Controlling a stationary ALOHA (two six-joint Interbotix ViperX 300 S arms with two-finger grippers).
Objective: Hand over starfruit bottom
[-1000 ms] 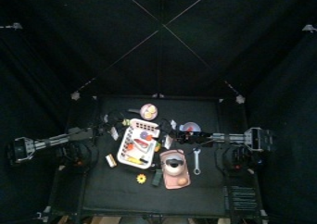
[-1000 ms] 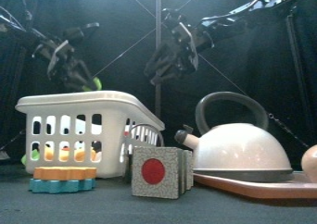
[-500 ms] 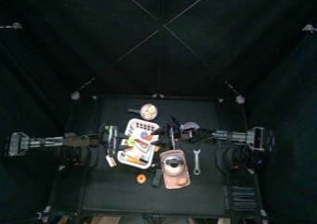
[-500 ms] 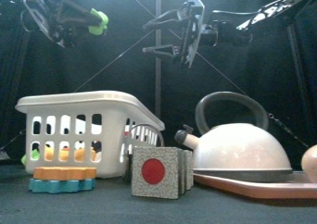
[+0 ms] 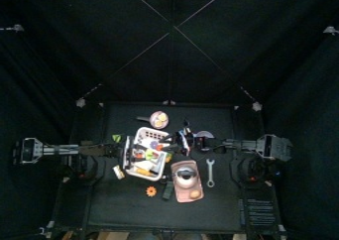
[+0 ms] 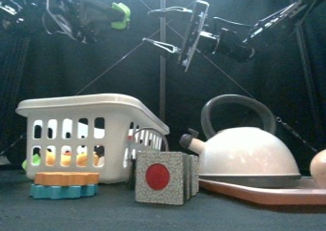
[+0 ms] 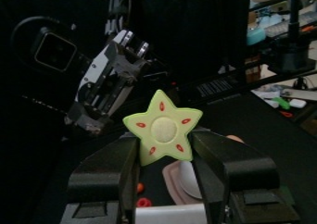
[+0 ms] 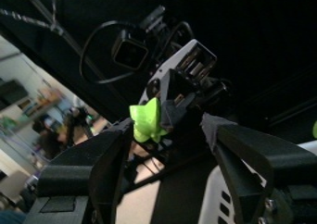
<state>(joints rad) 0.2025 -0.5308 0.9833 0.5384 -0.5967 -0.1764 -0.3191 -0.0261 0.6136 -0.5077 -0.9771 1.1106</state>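
Both arms are raised high and face each other, the left gripper (image 7: 164, 158) clamped on the starfruit (image 7: 162, 126), the right gripper (image 6: 193, 32) spread wide, nearby.

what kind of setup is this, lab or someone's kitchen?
Most likely a lab test cell, not a kitchen: black curtains pen in a small table, two robot arms meet above it, and the kettle and basket look like props.

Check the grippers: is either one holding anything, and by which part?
The left gripper holds the starfruit by its lower points, raised high. The right gripper is open and empty.
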